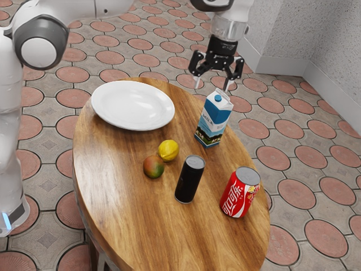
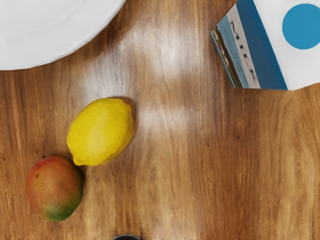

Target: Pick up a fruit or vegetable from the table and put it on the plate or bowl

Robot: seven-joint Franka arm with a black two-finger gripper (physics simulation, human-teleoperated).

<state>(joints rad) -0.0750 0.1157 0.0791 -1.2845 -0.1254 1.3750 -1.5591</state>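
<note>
A yellow lemon [image 1: 168, 149] [image 2: 101, 131] lies mid-table, touching or nearly touching a red-green mango [image 1: 153, 166] [image 2: 54, 187] beside it. The white plate [image 1: 133, 105] [image 2: 45, 30] rests on the table toward the exterior view's left, with nothing on it. My black gripper [image 1: 212, 83] hangs open high above the table's far edge, just behind the top of the milk carton [image 1: 214, 118] [image 2: 272, 42], with nothing between its fingers.
A black can [image 1: 189, 179] [image 2: 126, 237] stands upright near the fruits, and a red cola can [image 1: 240, 192] stands toward the exterior view's right. The oval wooden table [image 1: 130, 214] has bare surface in front of the fruits. Tiled floor surrounds it.
</note>
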